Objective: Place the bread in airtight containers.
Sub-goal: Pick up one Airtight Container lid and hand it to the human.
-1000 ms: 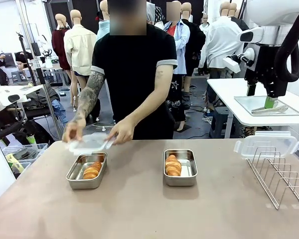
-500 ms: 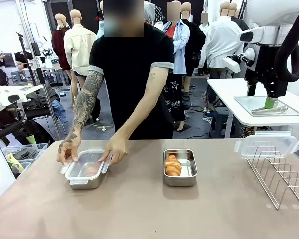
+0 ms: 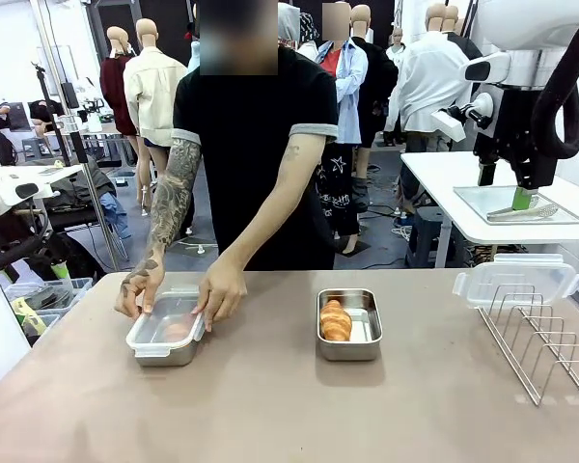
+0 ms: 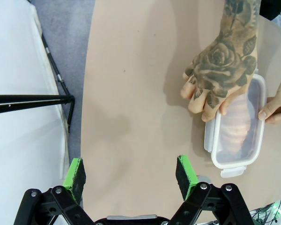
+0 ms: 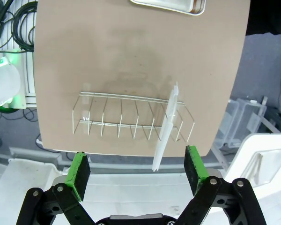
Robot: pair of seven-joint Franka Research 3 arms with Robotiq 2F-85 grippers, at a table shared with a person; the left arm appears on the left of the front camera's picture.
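Observation:
Two steel airtight containers stand on the table. The left container [image 3: 166,336] has its clear lid on, and both of the person's hands [image 3: 217,294] press on it. A bread roll [image 4: 235,131] shows dimly through that lid. The right container [image 3: 349,325] stands uncovered with a golden bread roll [image 3: 335,320] in its left half. My left gripper [image 4: 130,176] hangs open above bare table, away from the lidded container [image 4: 236,123]. My right gripper [image 5: 136,171] is open too, high above the wire rack [image 5: 131,117], holding nothing.
A second clear lid [image 3: 516,278] stands upright in the wire rack [image 3: 545,338] at the table's right end, and this lid [image 5: 166,129] sits between the wires below my right gripper. The person stands at the far edge. A white side table is behind, at right.
The person has lowered the clear lid onto the left container and now presses on it with both hands. Neither arm has moved.

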